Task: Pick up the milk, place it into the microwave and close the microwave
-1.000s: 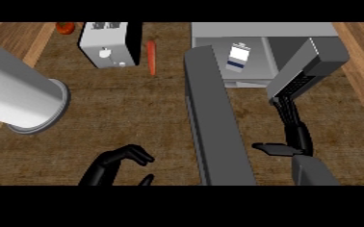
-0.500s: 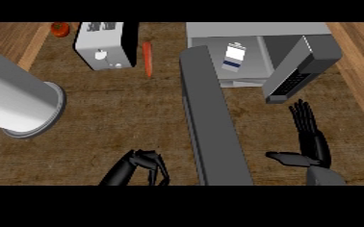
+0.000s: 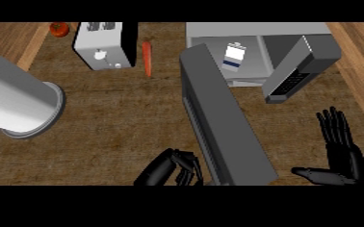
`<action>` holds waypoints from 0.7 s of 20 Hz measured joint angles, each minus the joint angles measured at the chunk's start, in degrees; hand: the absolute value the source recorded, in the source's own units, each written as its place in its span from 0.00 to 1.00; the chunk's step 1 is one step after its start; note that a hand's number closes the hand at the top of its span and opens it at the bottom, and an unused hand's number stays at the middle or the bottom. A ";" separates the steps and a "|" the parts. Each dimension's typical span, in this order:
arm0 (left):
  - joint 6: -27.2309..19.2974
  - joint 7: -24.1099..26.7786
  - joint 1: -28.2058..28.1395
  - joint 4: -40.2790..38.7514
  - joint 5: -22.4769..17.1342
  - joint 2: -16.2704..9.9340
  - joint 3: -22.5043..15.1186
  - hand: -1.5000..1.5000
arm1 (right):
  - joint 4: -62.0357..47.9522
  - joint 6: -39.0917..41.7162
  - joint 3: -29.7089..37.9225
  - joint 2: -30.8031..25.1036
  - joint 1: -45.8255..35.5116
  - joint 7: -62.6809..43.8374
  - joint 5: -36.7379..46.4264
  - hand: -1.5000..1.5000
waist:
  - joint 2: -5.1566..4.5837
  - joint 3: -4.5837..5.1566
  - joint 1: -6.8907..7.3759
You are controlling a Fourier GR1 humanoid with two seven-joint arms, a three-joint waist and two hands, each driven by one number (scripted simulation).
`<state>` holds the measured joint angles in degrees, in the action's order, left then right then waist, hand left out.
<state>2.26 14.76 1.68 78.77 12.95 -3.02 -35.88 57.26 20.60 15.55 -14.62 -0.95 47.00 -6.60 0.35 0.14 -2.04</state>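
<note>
Wooden table (image 3: 128, 120) carries a grey microwave (image 3: 298, 43), door (image 3: 224, 125) open, white-and-blue milk carton (image 3: 233, 56) inside; left hand (image 3: 171, 169) curled empty beside the door, right hand (image 3: 338, 146) spread.

Matt wood counter (image 3: 128, 115) — smooth grey metal microwave (image 3: 284, 33), white paper towel roll.

A single head view looked steeply down onto the desk (image 3: 121, 120) from above. Both forearms entered from the lower edge. The microwave (image 3: 284, 43) sat toward the upper right, the toaster (image 3: 103, 45) upper left.
</note>
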 measured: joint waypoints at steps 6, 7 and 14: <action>-8.45 0.27 8.89 -9.42 -5.23 2.16 -8.09 1.00 | 14.02 3.56 -2.03 0.04 6.77 -5.56 -5.18 0.00 | -0.27 0.04 -0.85; -9.72 0.31 10.68 -10.94 -6.82 2.31 -9.31 1.00 | 16.00 4.27 -2.08 -0.34 7.64 -6.49 -6.21 0.00 | -0.32 0.05 -1.01; -18.32 -0.38 22.39 -18.33 -16.36 2.57 -16.70 1.00 | 25.30 7.39 -3.31 -2.49 9.97 -11.91 -10.93 0.00 | -0.90 0.12 -3.65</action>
<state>-16.06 14.38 24.07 60.44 -3.40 -0.44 -52.58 82.56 27.99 12.25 -17.11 9.02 35.09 -17.53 -0.56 0.26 -5.70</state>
